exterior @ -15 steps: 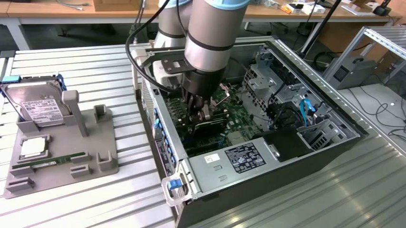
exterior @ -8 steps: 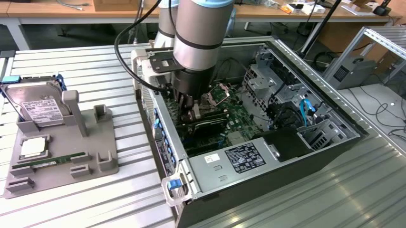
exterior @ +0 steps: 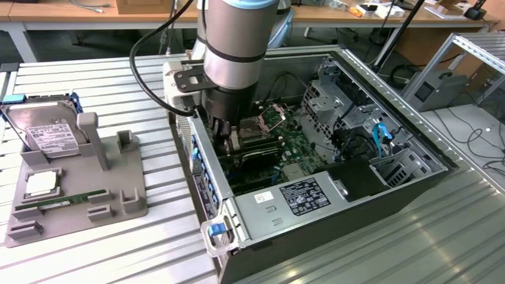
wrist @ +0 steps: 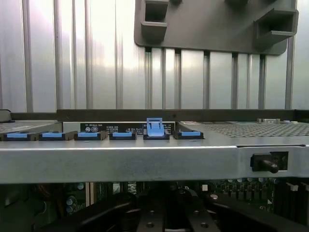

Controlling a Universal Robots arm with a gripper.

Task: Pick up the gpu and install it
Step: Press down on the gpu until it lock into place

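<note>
The arm reaches down into the open computer case (exterior: 379, 89), which lies on its side on the ribbed metal table (exterior: 118, 77). The gripper (exterior: 229, 139) is low inside the case, just above the green motherboard (exterior: 296, 148) and close to the case's rear wall on the exterior view's left. A dark flat shape at the gripper's tip, standing down toward the board, may be the gpu or the gripper's own fingers, but the arm covers most of it and I cannot tell which, or whether the gripper is closed on anything; the fingers stand shut or nearly so.

In the wrist view the silver rear edge of the case (wrist: 145, 162) runs across the picture, with a row of blue slot clips (wrist: 87, 136) along it; one blue clip (wrist: 154, 128) stands raised above the others. Below that edge, dark gripper parts (wrist: 164, 212) hang over the motherboard (wrist: 241, 188).

On the table at the exterior view's left sits a grey holder tray (exterior: 126, 198). A silver hard drive (exterior: 47, 133) with a white label leans upright in it, a square chip (exterior: 41, 184) lies flat in front of that, and a narrow green memory stick (exterior: 67, 200) lies near the tray's front.
</note>
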